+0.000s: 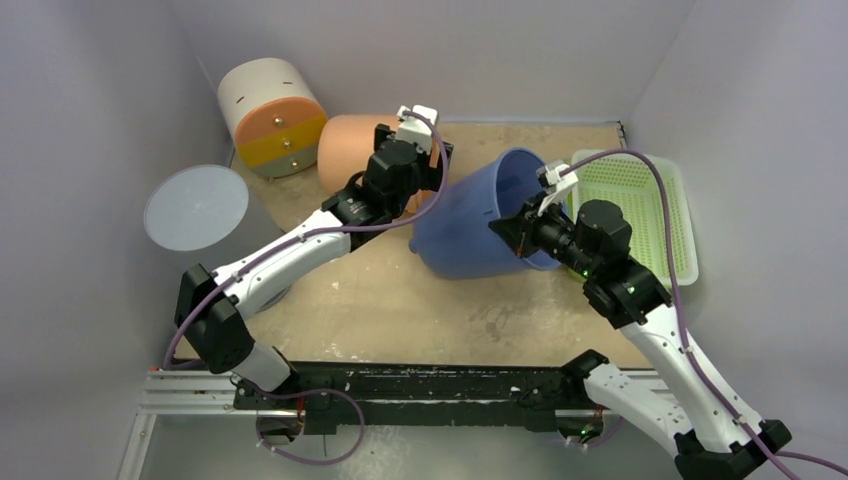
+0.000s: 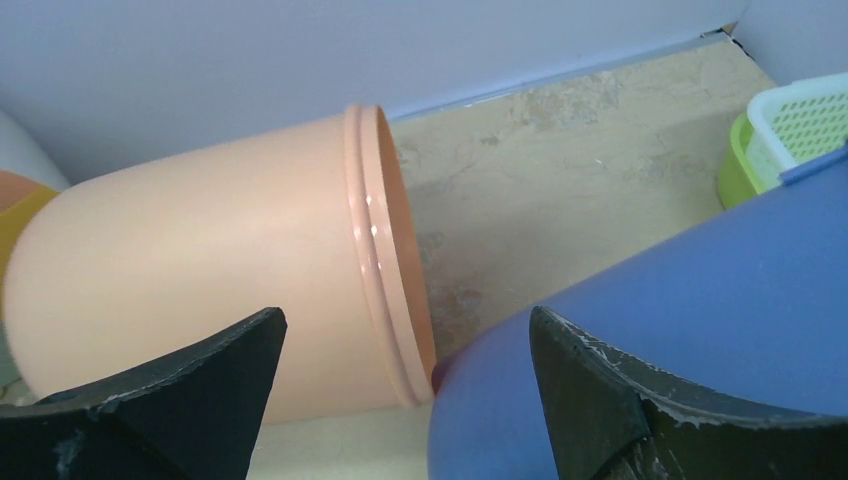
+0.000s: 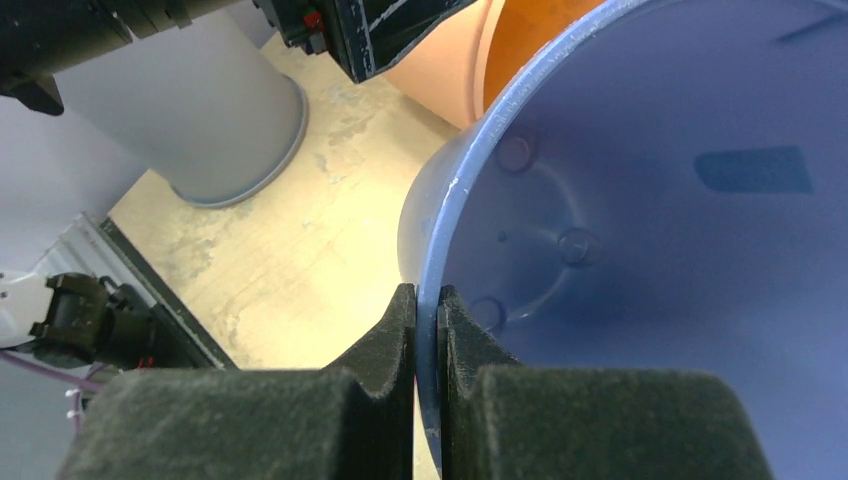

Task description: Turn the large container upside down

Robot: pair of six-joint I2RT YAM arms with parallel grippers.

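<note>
Right wrist view shows the right gripper (image 3: 427, 300) with its fingers pressed onto the rim of the large blue container (image 3: 640, 230), one finger inside the wall and one outside. It is a thin pinch that turns the lip into a handle for levering the tub over.

In the top external view the container sits mid-bench, tipped well off upright. Its mouth faces the green basket (image 1: 650, 200) and its base is low toward the near-left. Whether the base touches the bench (image 1: 400, 300) I cannot tell.

The left gripper (image 2: 405, 325) has its fingers spread wide and holds nothing. It hovers between the peach container (image 2: 200, 280), which lies on its side, and the blue wall. It is probably placed there to brace or push the outer wall while the right arm rolls the rim.

I judge the flip only partly done, since the mouth does not yet face down. The rim pinch is narrow, so slipping is the main risk, and the peach container just beside leaves little room to swing.
</note>
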